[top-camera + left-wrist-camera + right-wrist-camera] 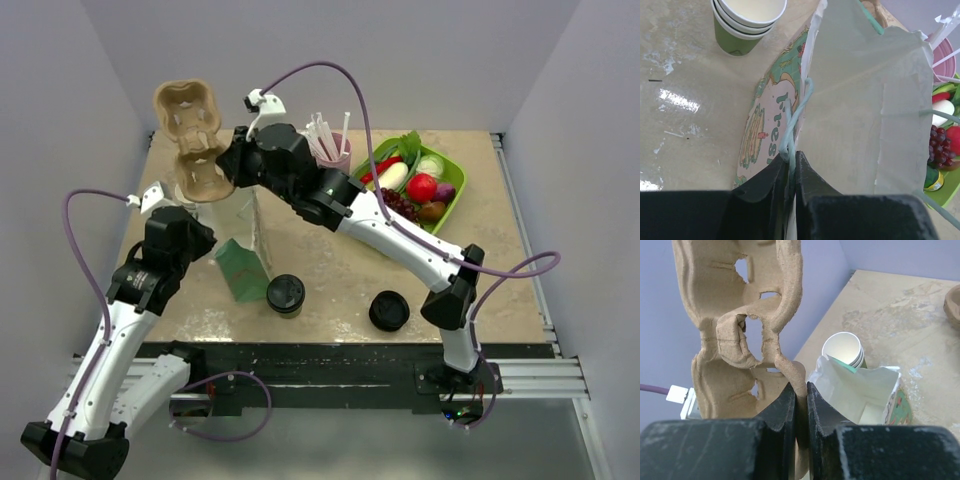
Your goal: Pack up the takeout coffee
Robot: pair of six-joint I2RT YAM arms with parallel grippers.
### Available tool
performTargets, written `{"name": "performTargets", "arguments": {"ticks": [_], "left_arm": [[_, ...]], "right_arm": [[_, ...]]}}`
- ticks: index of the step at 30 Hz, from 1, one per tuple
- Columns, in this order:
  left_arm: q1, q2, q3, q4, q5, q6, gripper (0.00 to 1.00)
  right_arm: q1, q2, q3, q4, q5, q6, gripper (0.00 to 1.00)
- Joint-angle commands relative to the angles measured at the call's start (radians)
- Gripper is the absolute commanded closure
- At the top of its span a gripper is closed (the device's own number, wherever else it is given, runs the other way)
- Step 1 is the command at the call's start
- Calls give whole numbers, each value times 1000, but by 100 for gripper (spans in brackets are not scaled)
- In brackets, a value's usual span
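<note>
Right gripper clenched on the edge of the pulp cup carrier, which hangs upright over the open paper bag. Left gripper pinches the bag rim and handle, mouth held open. Takeout coffee stands on the table beside the bag, unpacked. Likely step: carrier into bag. Next move needs a straight drop that clears the rim.

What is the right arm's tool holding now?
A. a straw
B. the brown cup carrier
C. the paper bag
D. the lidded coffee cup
B: the right tool is shut on an edge of the cup carrier, while the left tool holds the paper bag.
</note>
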Motion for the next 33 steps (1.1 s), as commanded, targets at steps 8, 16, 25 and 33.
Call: {"name": "performTargets", "arguments": {"ticks": [8, 16, 25, 33], "left_arm": [[8, -12, -26, 22, 32, -15, 86], [8, -20, -29, 10, 33, -24, 87], [8, -34, -18, -35, -8, -72, 91], [8, -37, -24, -56, -23, -101, 93]], "right_arm": [[19, -43, -108, -26, 152, -86, 100], [32, -92, -210, -93, 228, -139, 100], [98, -223, -414, -72, 275, -168, 100], [167, -257, -500, -136, 329, -92, 98]]}}
